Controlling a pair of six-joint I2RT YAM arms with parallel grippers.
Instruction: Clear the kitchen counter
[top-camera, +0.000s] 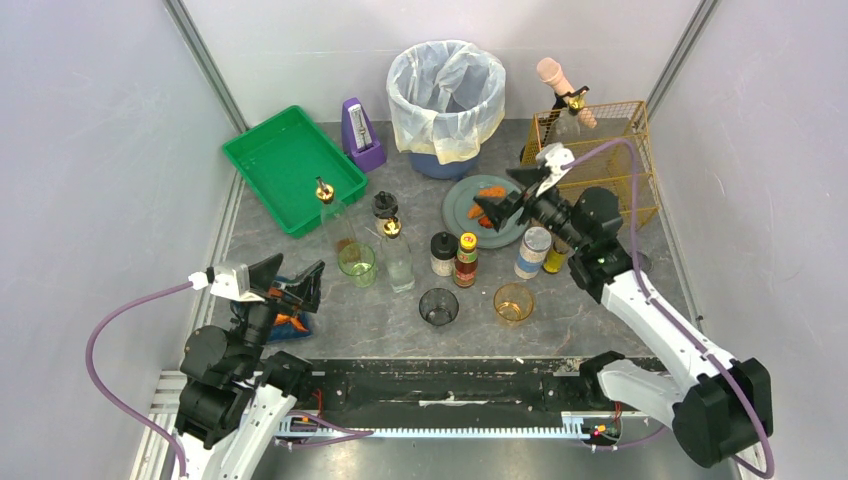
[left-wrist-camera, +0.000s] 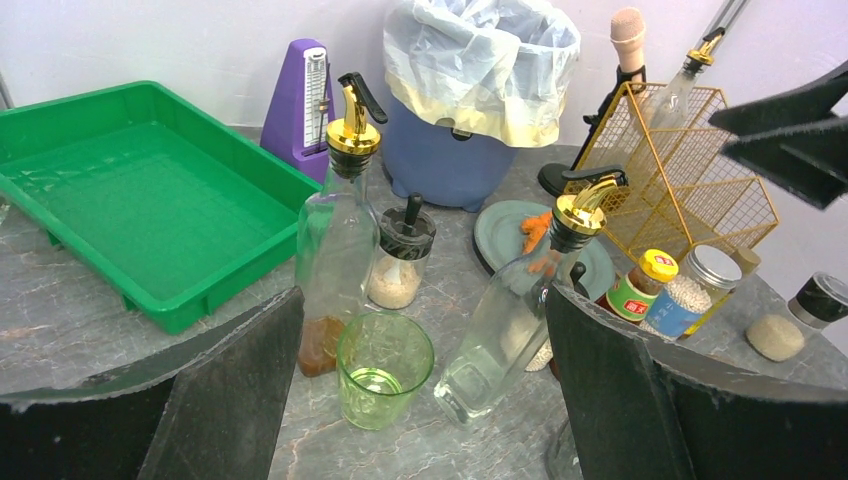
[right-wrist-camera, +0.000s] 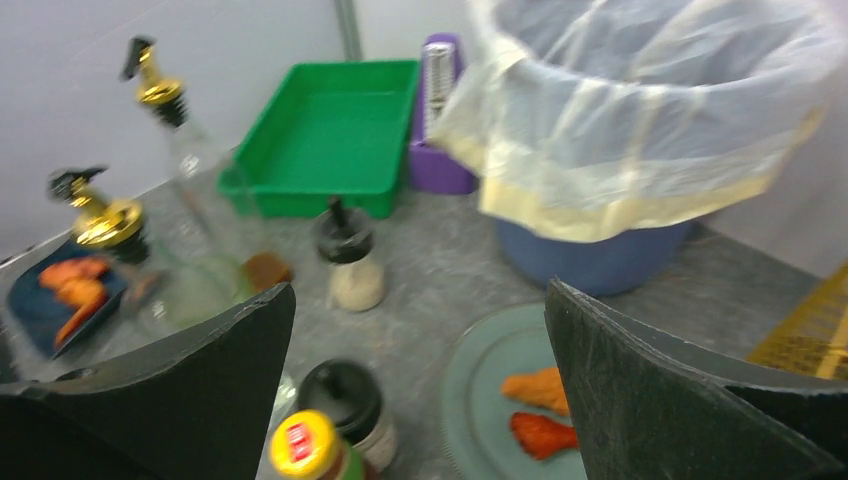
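The kitchen counter (top-camera: 400, 322) is dark grey marbled stone. On it stand two gold-spouted glass bottles (top-camera: 336, 218) (top-camera: 396, 252), a green glass (top-camera: 357, 264), a dark glass (top-camera: 438, 306), an amber glass (top-camera: 513, 302), several spice jars (top-camera: 443, 253) and a grey plate (top-camera: 462, 205) with orange food (top-camera: 493, 192). My left gripper (top-camera: 290, 280) is open and empty above a blue dish (top-camera: 292, 324), facing the green glass (left-wrist-camera: 384, 368). My right gripper (top-camera: 506, 197) is open and empty above the plate (right-wrist-camera: 480, 400).
A green tray (top-camera: 290, 165) sits at the back left, beside a purple metronome (top-camera: 361, 135). A bagged bin (top-camera: 445, 95) stands at the back centre. A gold wire basket (top-camera: 600, 160) is at the back right. A black rail (top-camera: 440, 385) runs along the near edge.
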